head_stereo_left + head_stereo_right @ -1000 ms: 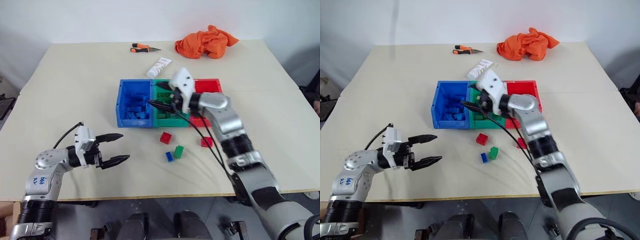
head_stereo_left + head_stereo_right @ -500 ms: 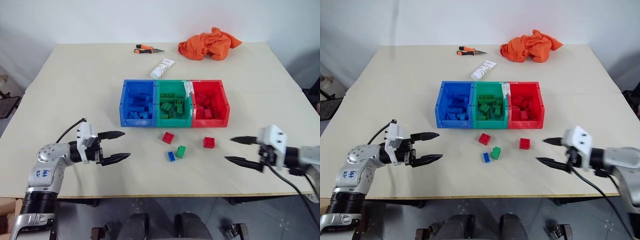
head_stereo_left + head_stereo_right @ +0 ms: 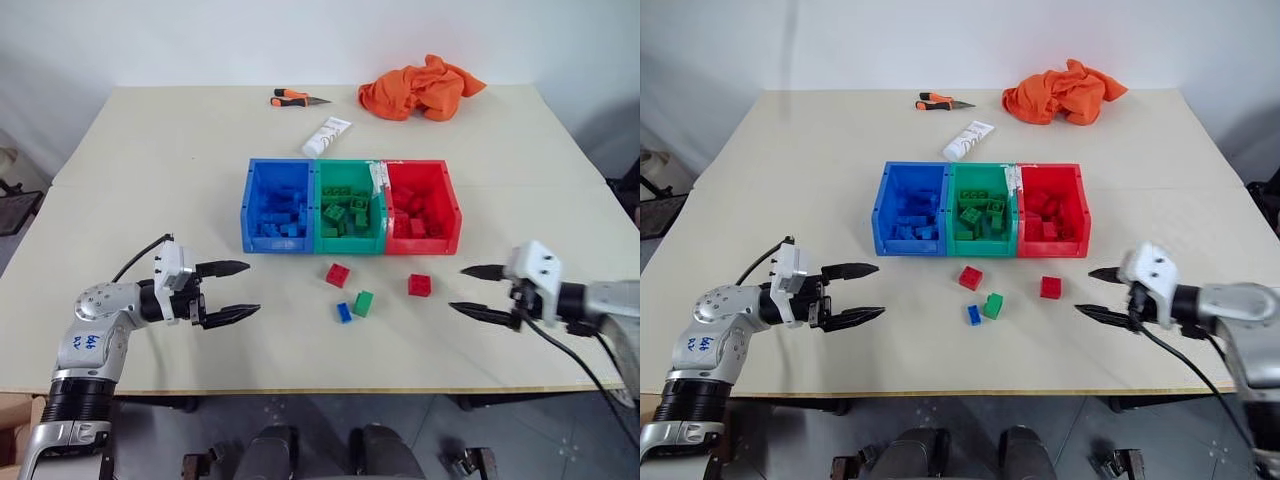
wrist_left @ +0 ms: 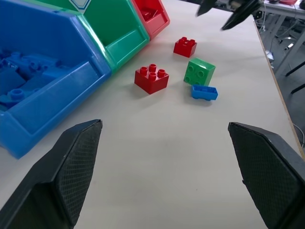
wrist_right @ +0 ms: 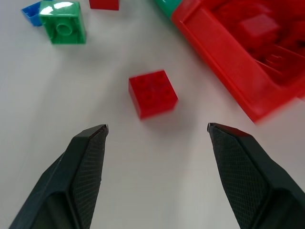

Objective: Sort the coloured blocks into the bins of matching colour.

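Observation:
The blue bin (image 3: 275,243), green bin (image 3: 350,243) and red bin (image 3: 425,245) stand in a row at mid-table, each holding blocks of its own colour. In front of them lie loose blocks: a red block (image 3: 338,275), a green block (image 3: 362,303), a small blue block (image 3: 343,312) and a second red block (image 3: 419,285). My left gripper (image 3: 250,288) hovers open and empty to the left of the loose blocks, pointing at them. My right gripper (image 3: 458,289) is open and empty, just right of the second red block (image 5: 152,93), apart from it.
An orange cloth (image 3: 420,87), a white tube (image 3: 327,136) and an orange-handled tool (image 3: 292,98) lie behind the bins. The table's front edge (image 3: 330,385) runs close below both grippers. Bare tabletop lies on both sides of the bins.
My right arm has swung from above the green bin out to the right and down, to low over the table beside the second red block. The left gripper has stayed put.

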Robot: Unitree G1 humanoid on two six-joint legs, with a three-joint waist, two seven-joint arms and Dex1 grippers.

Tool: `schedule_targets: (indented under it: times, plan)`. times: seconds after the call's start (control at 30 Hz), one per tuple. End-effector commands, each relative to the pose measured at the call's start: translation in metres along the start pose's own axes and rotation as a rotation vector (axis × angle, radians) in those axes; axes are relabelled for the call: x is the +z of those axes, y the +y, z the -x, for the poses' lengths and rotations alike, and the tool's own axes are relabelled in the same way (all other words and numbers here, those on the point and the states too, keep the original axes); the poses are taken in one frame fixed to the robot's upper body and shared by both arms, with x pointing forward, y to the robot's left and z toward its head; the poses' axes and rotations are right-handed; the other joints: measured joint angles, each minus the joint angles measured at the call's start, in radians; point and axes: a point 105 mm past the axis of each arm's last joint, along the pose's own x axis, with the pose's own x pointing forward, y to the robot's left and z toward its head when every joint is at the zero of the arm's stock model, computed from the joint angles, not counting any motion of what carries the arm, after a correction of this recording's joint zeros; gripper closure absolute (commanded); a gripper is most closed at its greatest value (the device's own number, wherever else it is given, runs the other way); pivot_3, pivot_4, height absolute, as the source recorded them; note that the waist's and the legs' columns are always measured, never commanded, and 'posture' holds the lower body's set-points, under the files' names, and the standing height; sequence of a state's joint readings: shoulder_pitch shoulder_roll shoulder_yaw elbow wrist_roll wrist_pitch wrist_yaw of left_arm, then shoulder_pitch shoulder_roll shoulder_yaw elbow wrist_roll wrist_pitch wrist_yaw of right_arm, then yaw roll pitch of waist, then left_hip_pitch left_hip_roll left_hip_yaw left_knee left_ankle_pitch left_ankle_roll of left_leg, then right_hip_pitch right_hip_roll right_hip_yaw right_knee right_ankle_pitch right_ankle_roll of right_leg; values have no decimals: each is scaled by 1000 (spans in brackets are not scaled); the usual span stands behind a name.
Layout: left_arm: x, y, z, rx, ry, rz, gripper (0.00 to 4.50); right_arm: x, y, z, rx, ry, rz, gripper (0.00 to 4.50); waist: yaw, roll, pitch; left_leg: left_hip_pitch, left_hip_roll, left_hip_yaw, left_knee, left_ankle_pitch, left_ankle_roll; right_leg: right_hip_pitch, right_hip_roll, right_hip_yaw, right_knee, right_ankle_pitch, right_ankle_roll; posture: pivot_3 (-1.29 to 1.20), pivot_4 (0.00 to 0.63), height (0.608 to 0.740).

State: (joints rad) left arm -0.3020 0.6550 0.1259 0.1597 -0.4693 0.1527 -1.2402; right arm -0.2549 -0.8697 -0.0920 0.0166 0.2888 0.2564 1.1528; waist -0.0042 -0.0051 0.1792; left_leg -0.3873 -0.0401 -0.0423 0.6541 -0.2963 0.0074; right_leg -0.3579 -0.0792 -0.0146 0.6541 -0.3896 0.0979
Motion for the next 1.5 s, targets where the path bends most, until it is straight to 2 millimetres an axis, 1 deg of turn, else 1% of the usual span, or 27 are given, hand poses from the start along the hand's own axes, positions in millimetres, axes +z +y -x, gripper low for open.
schedule_targets:
  times: [0.03,0.17,0.23,0.27,0.33,0.43,0.57,0.7,0.73,0.77,0.9,0.97,1.03,1.07,1.2,1.27,1.33,1.4,1.5]
  plan:
    - [9,-3,1,0,-12,-38,0,2,-3,-18,28,-15,21,1014,1,0,0,0,0,0,0,0,0,0,0,0,0,0,0,0,150,740]
    - [10,-5,3,17,-16,-38,0,2,-6,-37,48,-22,21,1014,2,0,0,-1,0,-1,0,0,0,0,0,-1,0,0,0,0,150,740]
    - [10,-6,4,24,-15,-38,0,2,-5,-42,57,-24,27,1014,1,0,0,-1,0,-1,0,0,0,-1,0,-1,0,0,0,0,150,740]
    - [9,-7,4,27,-15,-37,0,2,-4,-43,61,-24,23,1391,2,0,0,-1,0,-1,0,0,0,-1,0,-1,0,0,0,0,150,740]
    - [9,-8,5,35,-15,-35,0,4,-1,-42,73,-33,26,1946,2,0,0,-1,0,-1,0,0,0,-1,0,-1,0,0,0,0,150,740]
    - [8,-9,7,43,-12,-29,0,8,-5,-36,46,-41,36,3027,2,0,0,-1,0,-1,0,0,0,-1,0,-1,0,0,0,0,150,740]
    - [8,-9,5,42,-17,-25,0,28,-10,-26,-1,-80,78,3041,2,0,0,-1,0,-1,0,0,0,-1,0,-1,0,0,0,0,150,740]
    - [9,-7,1,31,-20,-25,0,71,-33,-20,-114,-188,126,3041,-6,0,0,-1,0,0,0,0,0,-1,0,0,0,0,0,0,150,740]
    - [9,-6,0,27,-22,-26,0,82,-44,-20,-150,-212,130,3041,-7,0,0,-1,0,0,0,0,-1,-1,0,0,1,0,0,0,150,740]
    - [10,-6,-1,24,-23,-27,0,90,-51,-20,-172,-226,131,3041,-9,0,0,-1,0,-1,0,0,-1,-2,0,0,1,0,0,0,150,740]
    - [10,-5,-4,15,-27,-31,0,99,-81,-26,-250,-212,113,3041,-11,0,0,-1,0,-1,0,1,-1,-2,0,-1,2,0,0,0,150,740]
    - [10,-5,-5,12,-28,-32,0,98,-89,-30,-267,-194,110,2322,-10,0,0,-1,0,-1,-1,0,-1,-2,0,-1,2,0,0,0,150,740]
    - [10,-5,-6,9,-30,-33,0,96,-92,-34,-263,-181,125,1724,-9,0,0,-2,0,-1,-2,0,-1,-2,0,-1,2,0,0,0,150,740]
    - [10,-5,-6,8,-31,-34,0,97,-94,-35,-267,-181,139,1354,-9,0,0,-3,0,-1,-2,0,-1,-3,0,-1,3,0,0,0,150,740]
    - [10,-6,-6,4,-32,-34,0,107,-87,-30,-247,-221,182,26,-13,0,0,-5,0,-1,-2,0,-1,-5,0,-2,3,0,0,0,150,740]
    - [9,-7,-6,0,-32,-34,0,108,-78,-24,-221,-230,192,26,-14,0,0,-4,0,-1,-1,0,-1,-5,0,-2,4,0,0,0,150,740]
    - [9,-7,-7,-3,-32,-33,0,105,-63,-18,-168,-235,203,26,-10,0,0,-4,0,-2,-1,0,-1,-4,0,-2,4,0,0,0,150,740]
    - [9,-6,-7,-9,-31,-31,0,91,-39,-6,-83,-210,202,26,1,0,0,-4,0,-2,-1,0,-1,-3,0,-3,3,0,0,0,150,740]
    - [9,-4,-7,-13,-29,-29,0,67,-10,14,1,-148,161,26,11,0,0,-4,0,-3,0,-1,0,-2,0,-3,2,0,0,0,150,740]
